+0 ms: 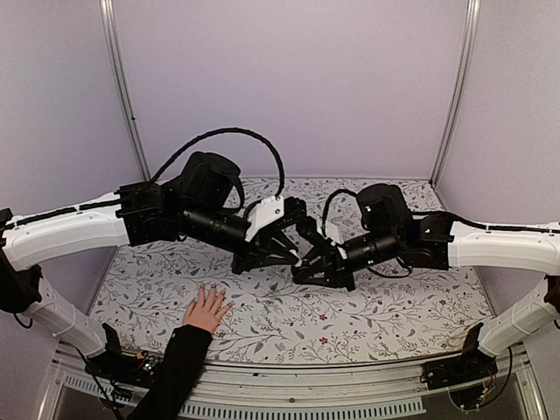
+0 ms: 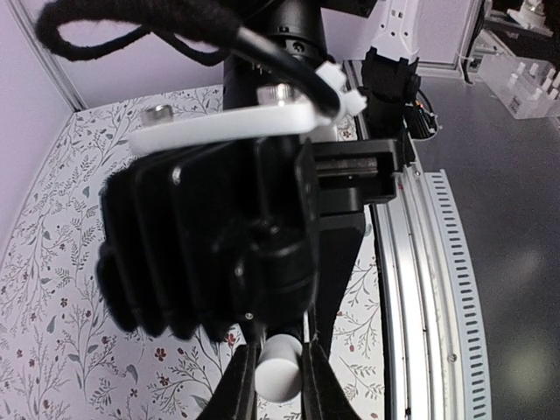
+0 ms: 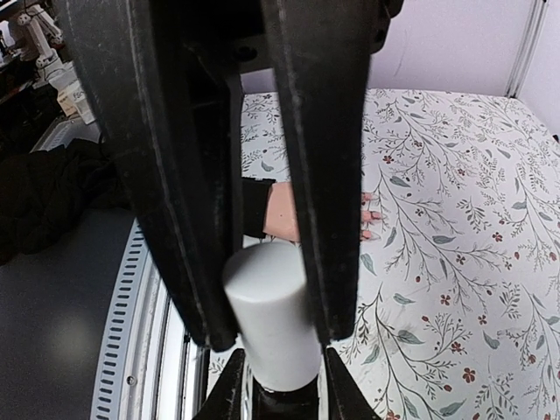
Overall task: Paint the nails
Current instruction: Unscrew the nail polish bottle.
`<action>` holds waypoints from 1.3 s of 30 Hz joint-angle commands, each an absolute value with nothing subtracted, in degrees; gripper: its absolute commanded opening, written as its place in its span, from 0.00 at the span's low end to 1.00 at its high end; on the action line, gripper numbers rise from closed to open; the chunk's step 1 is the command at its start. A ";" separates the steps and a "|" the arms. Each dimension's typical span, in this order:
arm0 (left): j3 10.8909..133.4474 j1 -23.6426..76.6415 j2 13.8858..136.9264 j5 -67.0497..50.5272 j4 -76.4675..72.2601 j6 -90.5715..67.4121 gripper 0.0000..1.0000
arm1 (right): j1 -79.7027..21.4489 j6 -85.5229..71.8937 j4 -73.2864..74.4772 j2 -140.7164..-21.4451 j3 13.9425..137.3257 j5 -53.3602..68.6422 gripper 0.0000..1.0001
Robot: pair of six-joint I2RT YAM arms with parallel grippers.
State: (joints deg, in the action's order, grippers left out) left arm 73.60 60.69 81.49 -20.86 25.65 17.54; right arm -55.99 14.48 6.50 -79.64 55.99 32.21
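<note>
A light-skinned hand with spread fingers and a black sleeve lies flat on the table, front left of centre. Its nails are too small to judge in the top view. In the right wrist view the fingertips show pinkish nails. Both grippers meet in the air above the table's middle. My left gripper is shut on the white cap of a small bottle. My right gripper is shut on the dark bottle body under the white cap. The left fingers clamp that cap.
The table has a floral-patterned cover and plain lilac walls on three sides. A metal rail runs along the near edge. The person's sleeve crosses that rail at the front left.
</note>
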 commanded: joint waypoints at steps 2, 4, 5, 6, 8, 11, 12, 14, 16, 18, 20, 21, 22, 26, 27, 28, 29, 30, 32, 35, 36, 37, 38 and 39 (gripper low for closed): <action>75.24 60.15 79.96 -21.28 24.43 17.05 0.00 | -56.17 14.33 6.77 -80.16 56.87 29.75 0.00; 75.26 60.14 79.96 -21.20 24.48 16.92 0.00 | -56.30 14.38 6.85 -80.09 56.87 29.62 0.00; 75.19 60.13 79.98 -21.21 24.52 16.96 0.00 | -56.27 14.41 6.81 -80.07 56.87 29.55 0.00; 75.15 60.14 79.98 -21.25 24.52 16.89 0.00 | -56.32 14.35 6.77 -79.98 56.79 29.58 0.00; 74.95 60.13 80.04 -21.23 24.29 16.88 0.00 | -56.31 14.41 6.37 -79.68 56.65 30.36 0.00; 74.67 60.12 80.18 -22.33 23.64 16.70 0.00 | -56.32 14.43 4.44 -78.46 55.88 33.25 0.00; 74.63 60.18 80.36 -22.75 23.29 16.51 0.00 | -56.30 14.10 3.93 -77.99 55.82 33.91 0.00; 74.83 60.48 81.02 -23.08 23.04 16.23 0.01 | -56.31 13.83 3.69 -77.30 56.09 34.38 0.00; 75.33 60.89 81.81 -23.02 23.09 15.88 0.03 | -56.23 13.72 3.67 -77.17 56.47 34.18 0.00; 76.03 61.27 82.48 -22.65 23.15 15.50 0.03 | -56.29 13.34 3.75 -77.13 56.95 33.59 0.00; 76.70 61.67 83.45 -21.80 23.88 15.25 0.04 | -56.28 12.91 3.93 -77.34 57.50 32.55 0.00; 77.13 61.82 83.97 -21.28 24.34 15.18 0.04 | -56.24 12.79 4.03 -77.36 57.70 31.49 0.00; 77.55 61.91 84.45 -20.55 24.81 14.98 0.04 | -56.26 12.51 3.95 -77.35 57.77 30.40 0.00; 78.84 62.02 86.08 -18.59 25.92 13.53 0.04 | -56.27 11.32 2.53 -76.55 57.79 24.26 0.00; 79.15 62.05 86.43 -18.19 25.95 12.80 0.05 | -56.22 11.05 2.20 -76.07 57.68 22.92 0.00; 79.41 62.07 86.77 -17.79 25.93 11.92 0.05 | -56.27 11.00 1.86 -75.90 57.66 21.51 0.00; 79.71 62.08 87.07 -17.43 25.93 11.22 0.05 | -56.26 10.94 1.69 -75.72 57.66 20.54 0.00; 80.06 62.10 87.25 -16.93 25.93 10.83 0.06 | -56.24 10.95 1.62 -75.62 57.66 19.86 0.00; 80.38 62.08 87.28 -16.11 25.84 10.34 0.08 | -56.28 11.28 1.52 -75.52 57.53 19.14 0.00; 80.16 61.98 86.52 -14.84 25.24 10.31 0.15 | -56.18 11.29 0.79 -74.91 56.79 18.96 0.00; 79.94 61.92 86.01 -14.76 24.94 10.34 0.20 | -56.16 11.25 0.57 -74.61 56.51 18.92 0.00; 79.71 61.84 85.47 -14.62 24.57 10.41 0.24 | -56.18 11.18 0.49 -74.42 56.18 18.81 0.00; 79.35 61.75 84.84 -14.54 24.09 10.53 0.30 | -56.21 11.10 0.48 -74.12 55.90 18.72 0.00; 78.91 61.58 83.97 -14.51 23.40 10.61 0.37 | -56.13 10.96 0.52 -73.82 55.61 18.61 0.00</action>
State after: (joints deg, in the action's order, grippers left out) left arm 79.35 60.86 85.84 -14.52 25.89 10.83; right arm -55.99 12.62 6.24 -76.60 55.81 20.62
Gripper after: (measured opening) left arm 0.279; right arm 0.223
